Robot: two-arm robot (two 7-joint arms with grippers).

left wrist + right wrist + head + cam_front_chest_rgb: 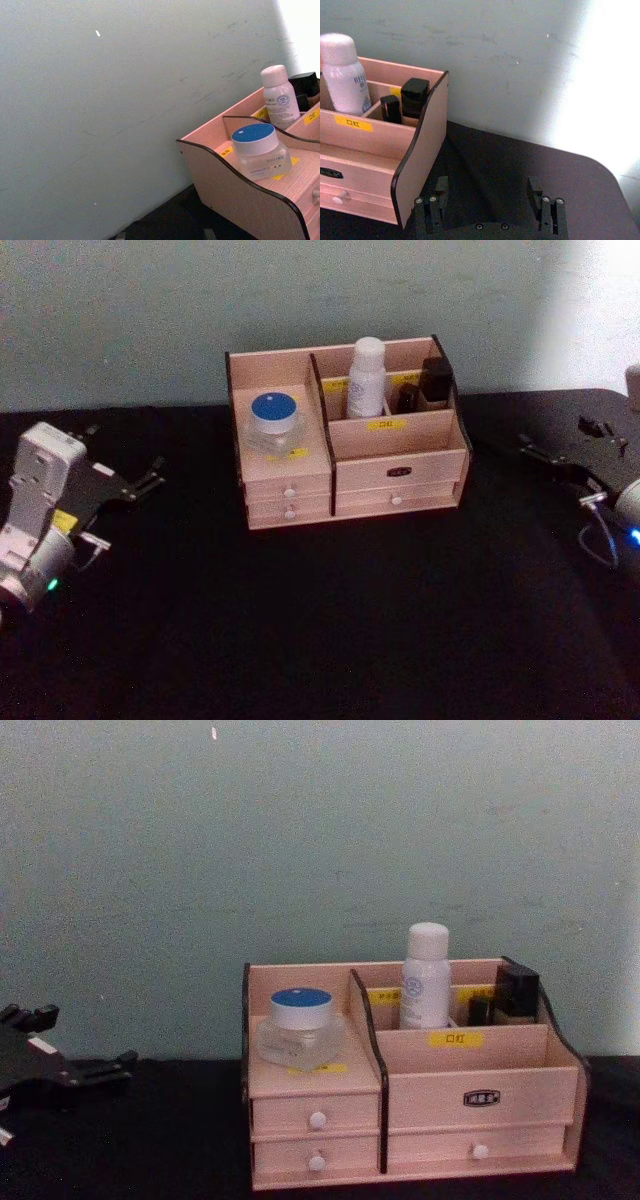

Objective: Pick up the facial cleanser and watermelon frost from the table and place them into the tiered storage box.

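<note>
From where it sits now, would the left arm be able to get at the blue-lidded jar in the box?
Probably yes: the blue-lidded jar sits in the tiered storage box's open-topped left compartment, and nothing stands between it and the left tool.

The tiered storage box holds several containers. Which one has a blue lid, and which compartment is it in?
The squat clear jar, sitting in the box's wide left compartment. The tall white bottle has a white cap and stands in the back row.

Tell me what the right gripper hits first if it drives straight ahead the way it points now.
Probably nothing near: past the open right gripper lies bare table, then the wall. The storage box sits just beside that line; depth is unclear.
</note>
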